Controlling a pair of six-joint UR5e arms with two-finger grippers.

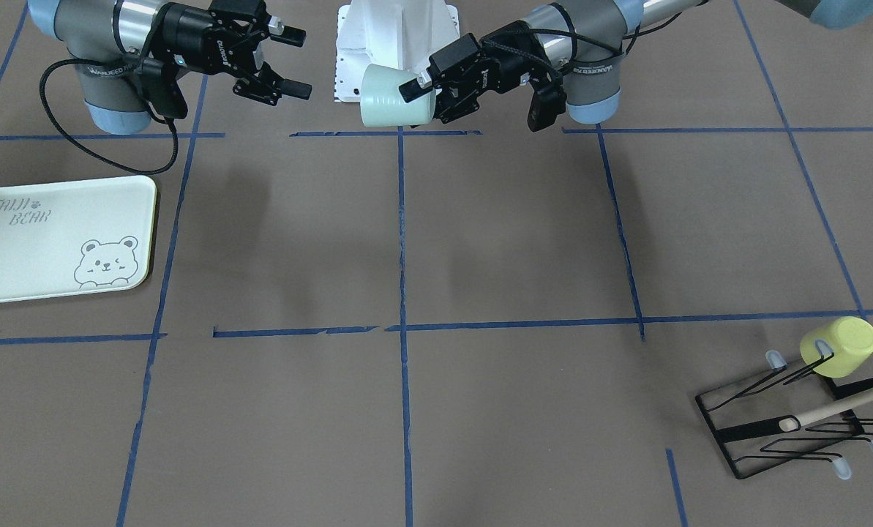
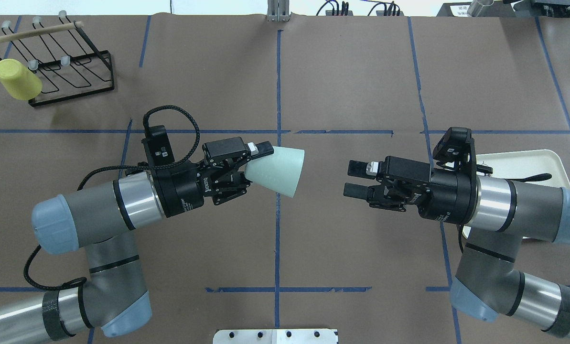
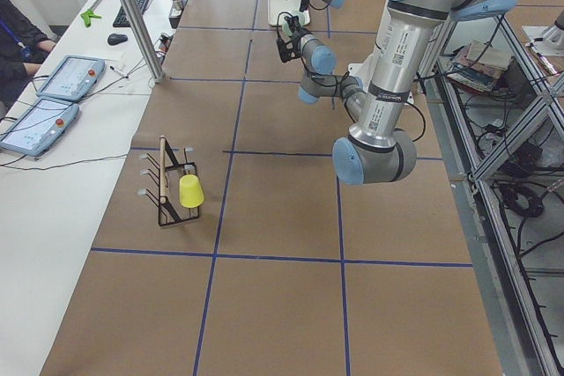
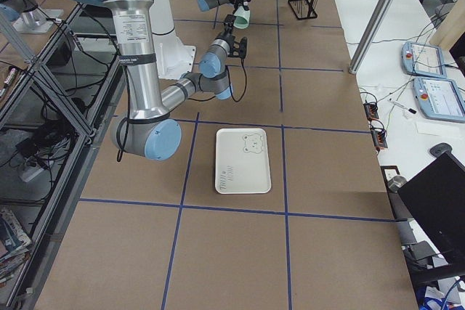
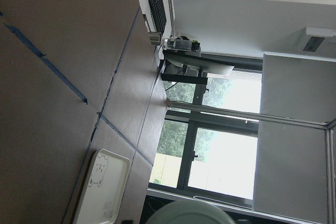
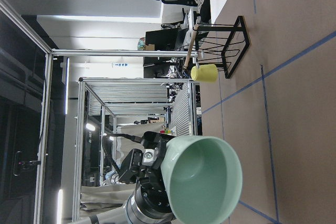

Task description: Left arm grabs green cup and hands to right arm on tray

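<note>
My left gripper is shut on the base end of the pale mint-green cup and holds it on its side in the air over the table's middle, mouth toward the right arm. My right gripper is open and empty, its fingers pointing at the cup's mouth with a gap between them. In the front view the cup sits between the left gripper and the right gripper. The right wrist view looks into the cup's mouth. The cream tray with the bear drawing lies flat under the right arm.
A yellow cup hangs on a black wire rack with a wooden stick at the far left corner. The robot's white base stands between the arms. Blue tape lines cross the brown table.
</note>
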